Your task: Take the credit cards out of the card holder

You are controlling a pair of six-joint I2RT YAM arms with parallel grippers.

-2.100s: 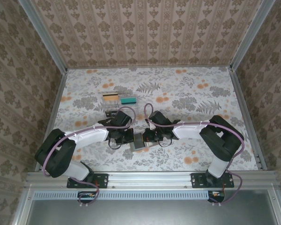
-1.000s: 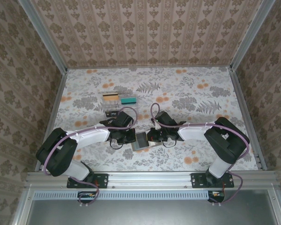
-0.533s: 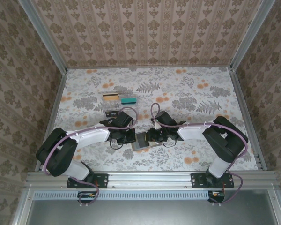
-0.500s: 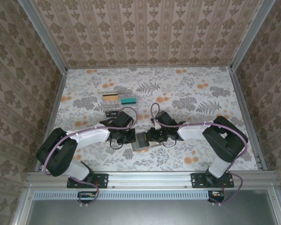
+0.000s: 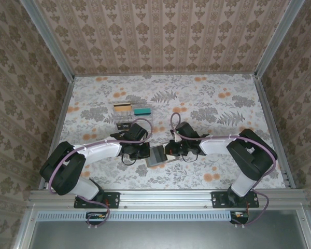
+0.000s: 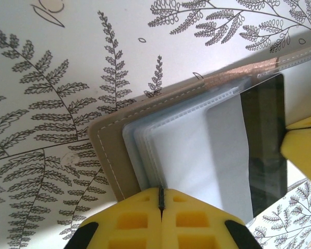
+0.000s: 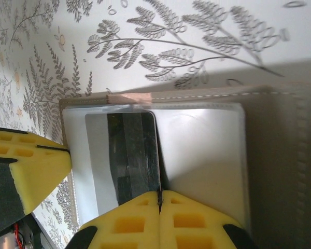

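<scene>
- Floral-print table (image 5: pixel 223 104), busy wallpaper on the walls round it. The card holder (image 5: pixel 156 155) lay open near the middle of the near edge, right between the two arms.
- The left gripper (image 6: pixel 160 199) had its yellow fingers pressed flat together at the holder's edge, up against the bluish sleeves. I couldn't tell if it was pinching a sleeve or just pinning it down.
- Same deal with the right gripper (image 7: pixel 159 199): its pads were tight together at the rim of the striped card (image 7: pixel 130 155). Whether the card's edge was actually caught between them, no idea.
- What changed: over the last half second the right wrist had backed off a touch toward the table's right edge, while the holder barely budged.
- The striped card was still sitting in its sleeve, so my guess is that pull hadn't got it out.
- A yellow-and-black card (image 5: pixel 123 107) and a teal card (image 5: pixel 142 111) lay side by side toward the far-left corner, well apart from the holder — so it looked partly done, with at least one card left.
</scene>
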